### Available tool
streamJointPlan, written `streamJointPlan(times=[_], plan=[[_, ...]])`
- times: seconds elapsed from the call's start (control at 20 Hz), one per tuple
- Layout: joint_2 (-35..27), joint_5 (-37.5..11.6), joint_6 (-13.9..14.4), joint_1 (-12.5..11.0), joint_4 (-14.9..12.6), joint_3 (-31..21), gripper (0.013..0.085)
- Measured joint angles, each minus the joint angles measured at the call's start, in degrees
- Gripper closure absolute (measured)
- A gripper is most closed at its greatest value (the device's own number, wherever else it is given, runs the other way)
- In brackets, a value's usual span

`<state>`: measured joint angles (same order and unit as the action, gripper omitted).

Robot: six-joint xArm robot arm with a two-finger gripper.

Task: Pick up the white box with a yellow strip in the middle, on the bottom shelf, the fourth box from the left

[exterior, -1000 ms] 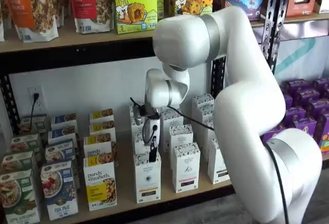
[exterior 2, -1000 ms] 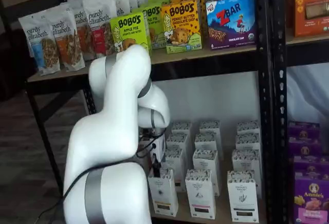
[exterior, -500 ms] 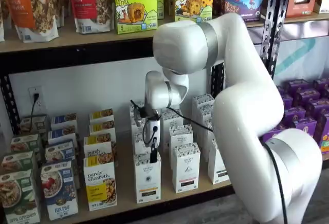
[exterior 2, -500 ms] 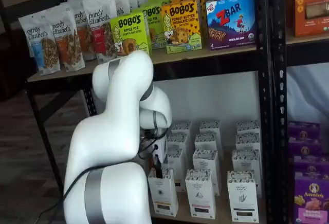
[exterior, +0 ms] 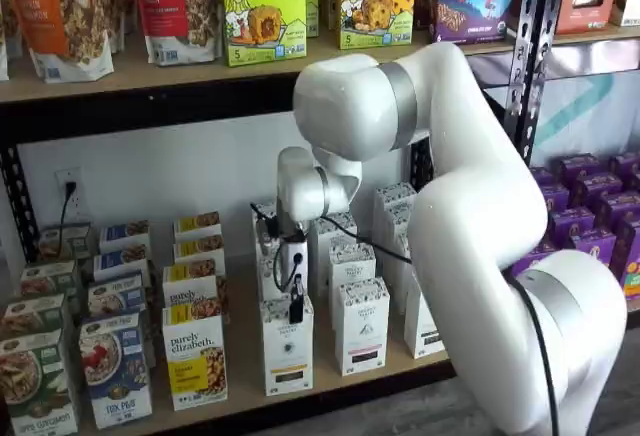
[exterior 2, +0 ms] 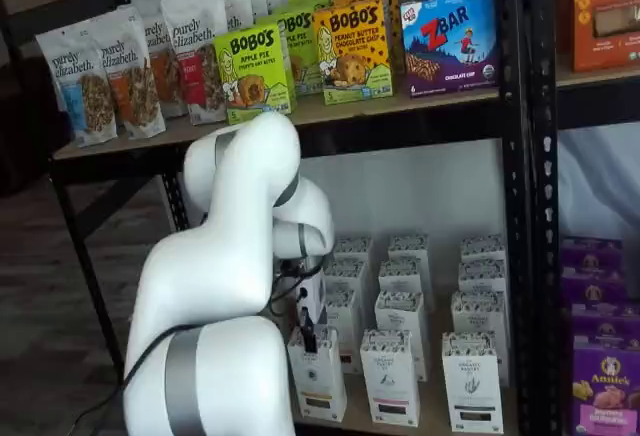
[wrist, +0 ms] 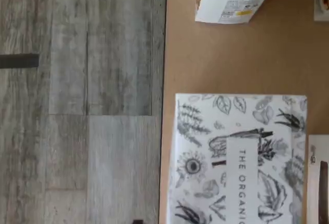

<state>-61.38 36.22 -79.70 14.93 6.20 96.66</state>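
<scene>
The white box stands at the front of the bottom shelf, right of a granola box with a yellow square. In both shelf views it has a speckled grey top and a thin olive band low on its front. My gripper hangs just above the box's top, and only a black finger shows side-on, so I cannot tell whether it is open. It also shows in a shelf view. In the wrist view the box's grey leaf-patterned top lies close below the camera on the tan board.
Similar white cartons with black bands stand right of and behind the target. Granola boxes fill the shelf's left part. The upper shelf carries snack bags and boxes. A black upright and purple boxes are to the right.
The arm's elbow has come down, and the wrist has shifted slightly left and down, bringing the black finger a little closer to the white box's top.
</scene>
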Motion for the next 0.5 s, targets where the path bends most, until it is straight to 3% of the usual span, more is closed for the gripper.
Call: streamJointPlan(times=[0.5], plan=[[-3.46,-0.05,2.13,0.49,-2.01,3.27,0.013]])
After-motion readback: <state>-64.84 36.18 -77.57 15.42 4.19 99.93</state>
